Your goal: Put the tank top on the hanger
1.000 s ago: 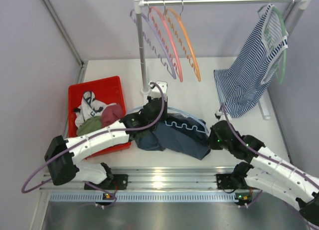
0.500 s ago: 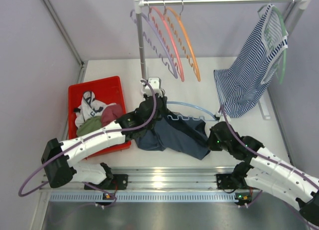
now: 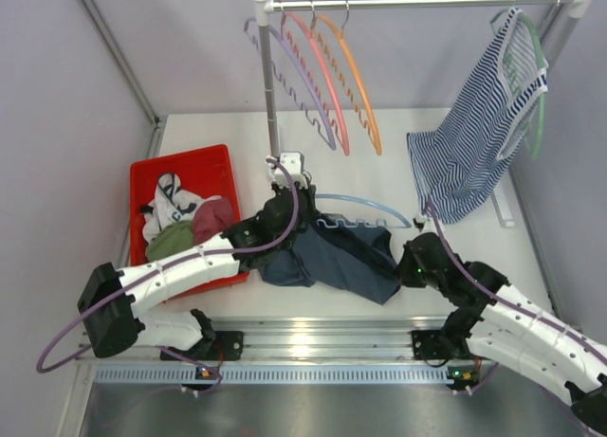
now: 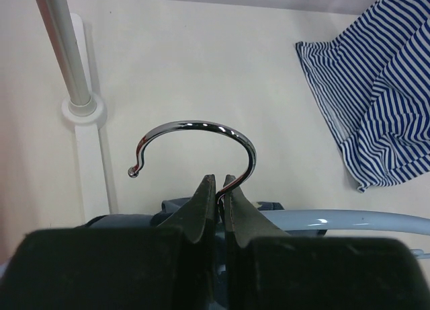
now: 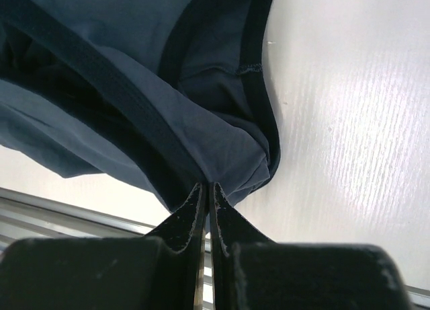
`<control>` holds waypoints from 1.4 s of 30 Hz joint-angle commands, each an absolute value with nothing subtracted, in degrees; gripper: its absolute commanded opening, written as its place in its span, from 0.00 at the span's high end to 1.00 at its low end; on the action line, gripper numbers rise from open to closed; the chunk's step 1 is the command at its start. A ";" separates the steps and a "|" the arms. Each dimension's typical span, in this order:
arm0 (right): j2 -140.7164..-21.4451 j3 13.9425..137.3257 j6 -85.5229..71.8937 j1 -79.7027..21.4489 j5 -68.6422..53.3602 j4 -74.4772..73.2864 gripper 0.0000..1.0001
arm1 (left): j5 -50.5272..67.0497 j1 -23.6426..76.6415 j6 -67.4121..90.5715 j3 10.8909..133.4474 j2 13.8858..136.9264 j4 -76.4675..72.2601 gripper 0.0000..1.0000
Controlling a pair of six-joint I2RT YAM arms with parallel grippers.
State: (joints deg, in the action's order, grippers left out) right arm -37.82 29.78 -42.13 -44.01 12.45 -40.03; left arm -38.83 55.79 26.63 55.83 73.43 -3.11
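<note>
White table [image 3: 209, 134] with red bin [image 3: 180, 159], tank top [image 3: 332, 257], rack base [image 4: 84, 111]

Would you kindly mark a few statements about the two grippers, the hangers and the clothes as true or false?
1. The left gripper is shut on the blue hanger, just below its metal hook. True.
2. The right gripper is open, clear of the tank top. False: it is shut, pinching the tank top's edge.
3. The striped top hangs on a green hanger on the rail. True.
4. The red bin holds nothing. False: several garments lie in it.
</note>
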 commanded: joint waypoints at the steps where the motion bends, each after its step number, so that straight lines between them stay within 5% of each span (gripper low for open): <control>1: -36.30 32.87 -42.54 -42.37 13.45 -41.31 1.00 | -39.29 55.46 24.96 53.97 69.88 -9.40 1.00; 27: -36.65 39.55 -35.51 -25.14 0.35 -42.62 1.00 | -37.27 55.55 17.05 44.04 64.34 -15.11 1.00; 42: -37.18 48.42 -33.13 -24.17 -3.69 -47.02 1.00 | -38.23 55.55 15.82 45.00 67.76 -15.21 1.00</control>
State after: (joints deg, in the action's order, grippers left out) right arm -36.93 44.49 -34.48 -24.93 -2.35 -46.28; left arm -35.83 55.81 17.47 44.23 67.68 -10.55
